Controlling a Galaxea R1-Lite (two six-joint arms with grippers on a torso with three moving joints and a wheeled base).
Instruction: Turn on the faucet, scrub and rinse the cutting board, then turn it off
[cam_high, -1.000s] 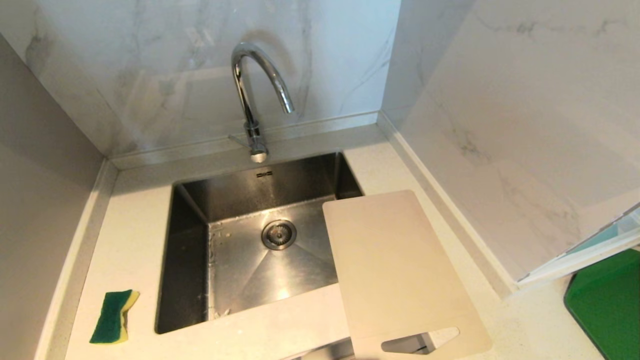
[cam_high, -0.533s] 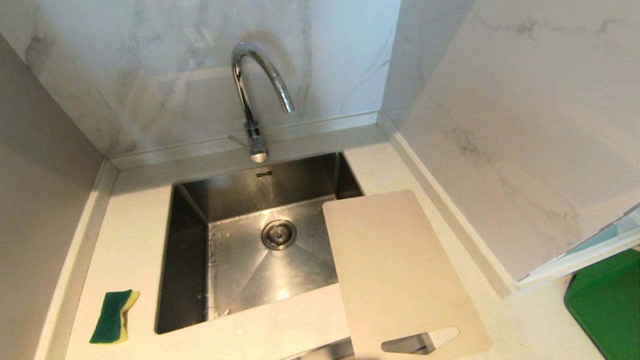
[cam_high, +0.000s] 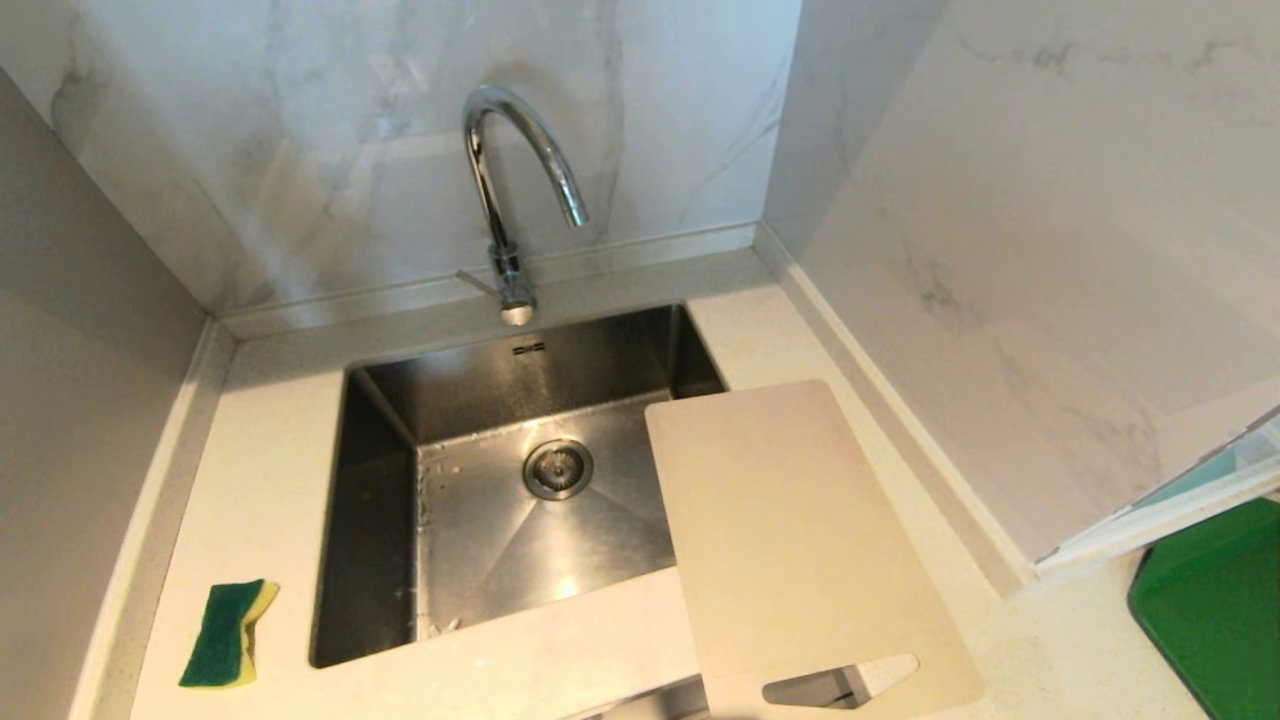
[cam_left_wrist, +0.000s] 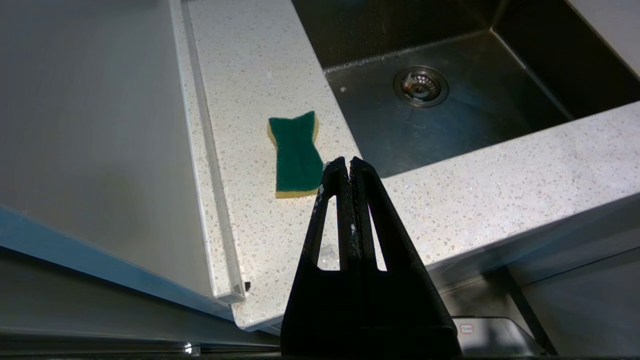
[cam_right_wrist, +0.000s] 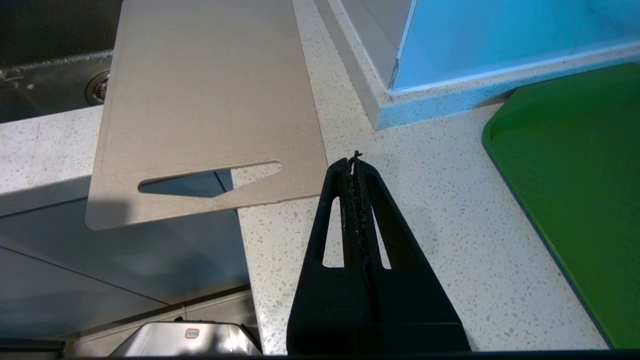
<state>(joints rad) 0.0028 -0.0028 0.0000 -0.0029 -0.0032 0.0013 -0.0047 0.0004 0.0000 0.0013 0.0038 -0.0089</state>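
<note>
Sponge (cam_high: 228, 633) lower left by the sink (cam_high: 380, 520); board (cam_high: 790, 545) overhangs its right rim, slot end cut off. Left gripper (cam_left_wrist: 348, 162) and right gripper (cam_right_wrist: 354, 162) pressed together, empty.

Left tool (cam_left_wrist: 349, 165) closed above counter (cam_left_wrist: 450, 190), green sponge (cam_left_wrist: 296, 152) beside sink (cam_left_wrist: 450, 115)

No text, number or brand can be read anywhere. The back wall of the sink (cam_high: 600, 350) carries a small dark mark (cam_high: 528, 348) just below the faucet (cam_high: 505, 190), but it is too small to make out what it is. A small white sticker with a red mark (cam_left_wrist: 465, 328) sits on a grey metal part below the desk edge in the left wrist view, and a like one (cam_right_wrist: 192, 333) shows in the right wrist view; neither is legible.
</note>
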